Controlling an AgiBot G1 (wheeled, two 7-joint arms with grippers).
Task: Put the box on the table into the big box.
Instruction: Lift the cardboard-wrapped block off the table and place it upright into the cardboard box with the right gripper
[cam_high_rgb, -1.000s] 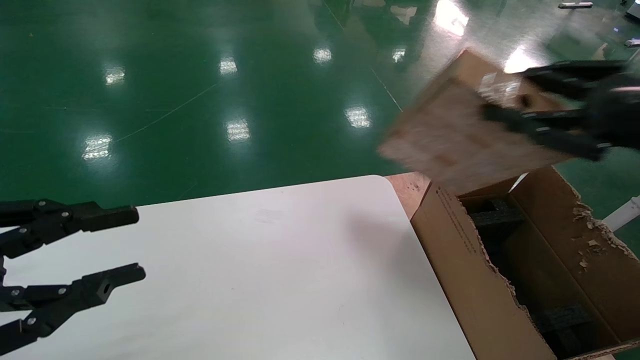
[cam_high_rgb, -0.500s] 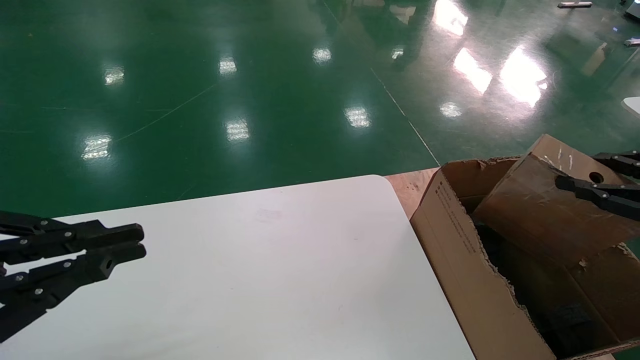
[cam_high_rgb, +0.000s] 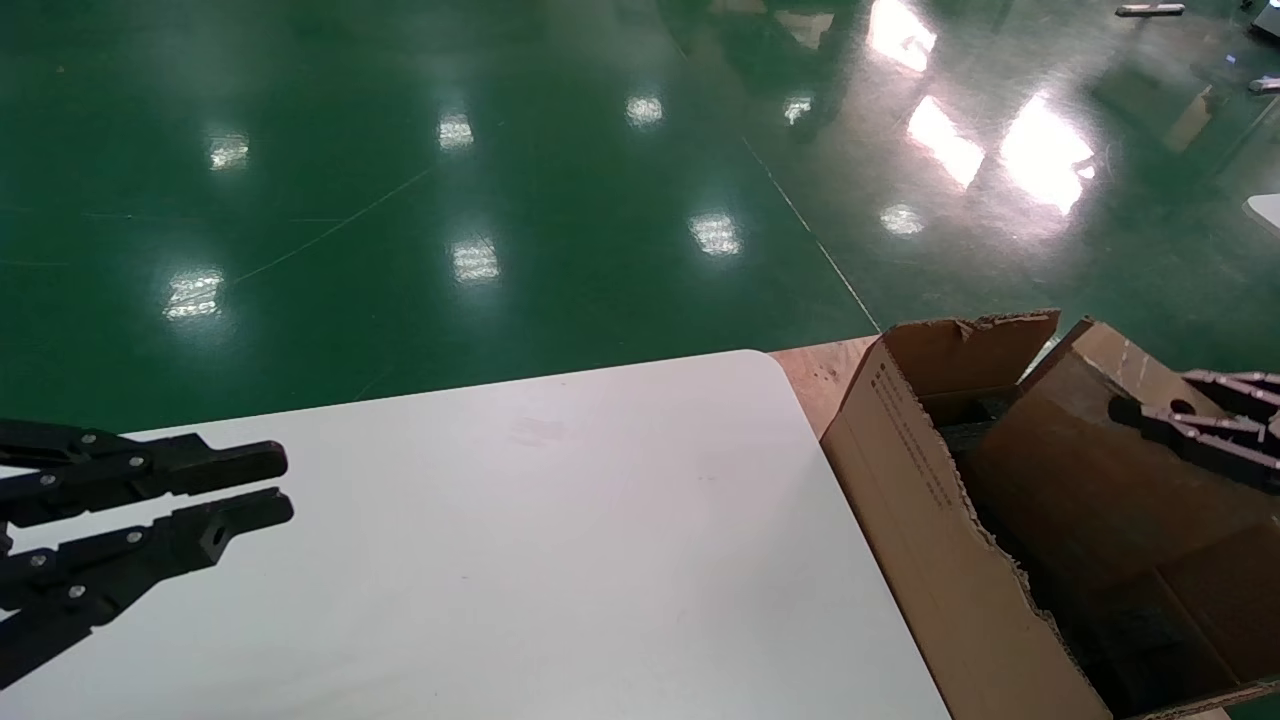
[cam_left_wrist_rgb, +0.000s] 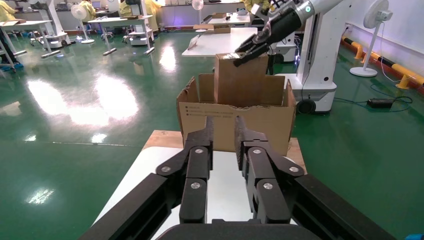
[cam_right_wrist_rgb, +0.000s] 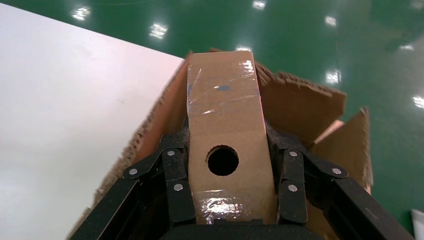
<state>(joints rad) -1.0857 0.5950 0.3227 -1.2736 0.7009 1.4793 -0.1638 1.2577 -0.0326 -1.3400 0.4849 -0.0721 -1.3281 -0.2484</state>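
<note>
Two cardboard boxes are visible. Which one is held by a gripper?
The small box with a round hole in its narrow face; the right gripper clamps its sides. The big box, with torn flaps, stands beside the table, ungripped.

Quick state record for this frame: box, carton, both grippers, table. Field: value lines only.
box: small box, partly lowered into the carton, top end still above the rim, tilted
big box: open carton off the table's right edge, torn flaps, black foam inside
right gripper: shut on the box's sides near its round hole
left gripper: over the table's left part, holding nothing, fingers slightly apart
table: white top
task state: box not yet released
</note>
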